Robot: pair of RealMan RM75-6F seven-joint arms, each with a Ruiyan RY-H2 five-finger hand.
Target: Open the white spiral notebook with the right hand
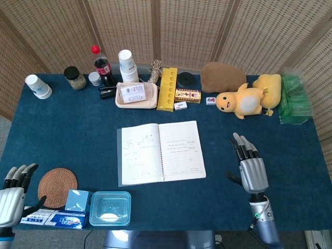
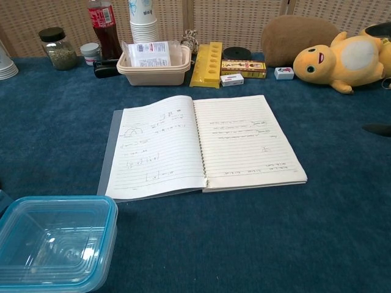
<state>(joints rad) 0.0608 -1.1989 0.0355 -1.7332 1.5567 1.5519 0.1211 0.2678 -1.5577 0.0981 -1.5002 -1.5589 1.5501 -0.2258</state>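
Blue-cloth counter [image 1: 78,135] | white lined-paper spiral notebook [image 1: 161,152] lies open, light, floppy; lift page edges | right hand [image 1: 252,171] empty, fingers spread | left hand [image 1: 11,197] likewise.

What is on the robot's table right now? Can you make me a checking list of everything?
Surface: blue table, cloth-like top.
Job's things: white spiral notebook lies open and flat, handwriting on both pages.
Clutter: blue plastic box, woven coaster, cola bottle, paper cup stack, beige tray, yellow block, yellow plush toy, brown cushion, green packet.
Hands: right hand is right of the notebook, fingers apart, holding nothing; left hand at the near left edge, fingers apart, holding nothing.
Cables: a thin one at the right wrist, another below the table's near edge.
Surroundings: woven screens behind the table.
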